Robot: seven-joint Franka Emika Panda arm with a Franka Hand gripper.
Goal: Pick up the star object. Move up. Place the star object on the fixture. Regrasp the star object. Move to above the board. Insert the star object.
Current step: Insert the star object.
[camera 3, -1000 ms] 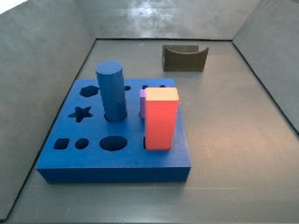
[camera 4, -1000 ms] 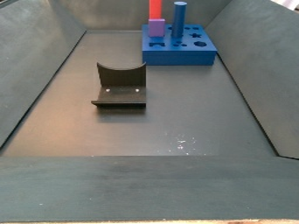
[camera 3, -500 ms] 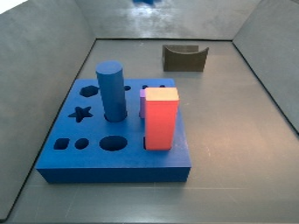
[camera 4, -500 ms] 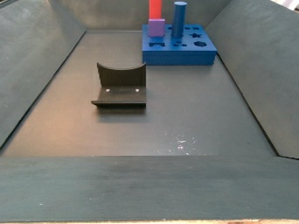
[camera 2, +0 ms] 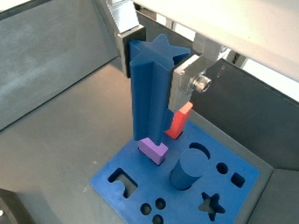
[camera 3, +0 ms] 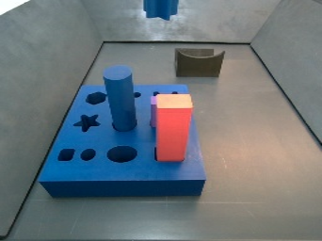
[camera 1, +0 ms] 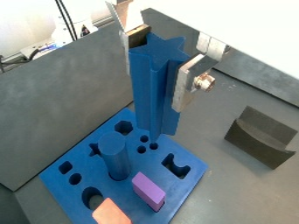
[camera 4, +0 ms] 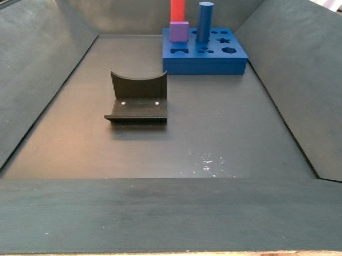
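My gripper (camera 1: 155,92) (camera 2: 152,89) is shut on the upper end of the star object (camera 1: 156,83) (camera 2: 149,96), a slim blue star-section peg hanging upright between the silver fingers. Both wrist views show it high above the board (camera 1: 187,179) (camera 2: 239,203). In a side view only the peg's lower end (camera 3: 160,8) shows, at the top edge beyond the board (camera 3: 126,185); the gripper is out of frame there. The star hole (camera 3: 86,121) (camera 2: 211,205) lies open. The fixture (camera 3: 199,61) (camera 4: 136,100) (camera 1: 263,136) stands apart on the floor, bare.
A thick blue cylinder (camera 3: 120,94) (camera 4: 206,20) and a red orange-topped block (camera 3: 172,127) (camera 4: 177,10) stand upright in the board (camera 4: 203,68). A low purple piece (camera 1: 149,188) (camera 2: 152,150) sits beside them. Grey walls enclose the floor.
The star object's lower end has come into view at the top of a side view, more of it showing than half a second ago. Board, fixture and other pieces have not moved.
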